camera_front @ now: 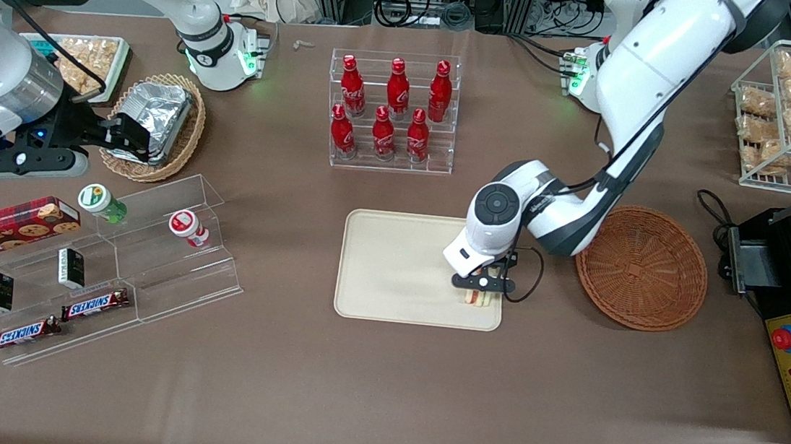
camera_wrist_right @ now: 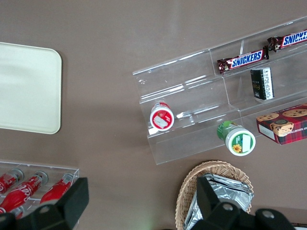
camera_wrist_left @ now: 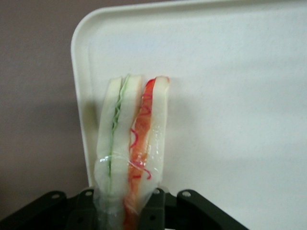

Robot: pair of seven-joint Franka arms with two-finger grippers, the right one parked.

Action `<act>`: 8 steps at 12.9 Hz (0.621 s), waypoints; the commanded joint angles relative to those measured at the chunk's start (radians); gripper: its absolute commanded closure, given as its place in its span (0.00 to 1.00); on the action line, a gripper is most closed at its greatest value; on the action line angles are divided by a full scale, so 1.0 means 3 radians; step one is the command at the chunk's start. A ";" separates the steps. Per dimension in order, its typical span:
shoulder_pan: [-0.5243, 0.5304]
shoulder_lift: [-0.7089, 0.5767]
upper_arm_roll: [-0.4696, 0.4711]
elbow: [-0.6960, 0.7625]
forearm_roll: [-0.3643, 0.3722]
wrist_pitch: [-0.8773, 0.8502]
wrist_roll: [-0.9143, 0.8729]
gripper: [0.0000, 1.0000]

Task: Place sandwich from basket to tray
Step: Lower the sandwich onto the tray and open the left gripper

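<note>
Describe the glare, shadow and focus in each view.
Front view: even light, glare on the foil; the hand over the tray. Left wrist view: sandwich sharp, wrap glinting, shadowing the washed-out tray; fingers soft. Right wrist view: reflections on the acrylic rack.

A: The sandwich [camera_wrist_left: 132, 143], white bread with green and red-pink filling showing at its edge, is held on edge above the tray [camera_front: 391, 265], at the corner nearest the basket [camera_front: 641, 267].

B: The tray's cream, flat and low-rimmed. The round reddish-brown wicker basket sits just beside it, toward the working arm's end.
</note>
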 commanded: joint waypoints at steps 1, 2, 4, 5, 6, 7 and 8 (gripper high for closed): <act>-0.0018 0.0110 0.0002 0.0097 0.0129 0.0060 -0.0117 0.79; -0.0023 0.0110 0.0002 0.0103 0.0124 0.0050 -0.0128 0.02; -0.0018 0.0080 -0.0003 0.0113 0.0083 0.0030 -0.0412 0.00; -0.0013 0.0064 -0.0003 0.0148 0.0093 0.0025 -0.0505 0.00; -0.0013 0.0054 -0.0008 0.0194 0.0078 0.0014 -0.0516 0.00; -0.0013 0.0028 -0.0013 0.0210 0.0068 -0.0016 -0.0516 0.00; -0.0013 -0.0022 -0.0013 0.0205 0.0063 -0.0047 -0.0516 0.00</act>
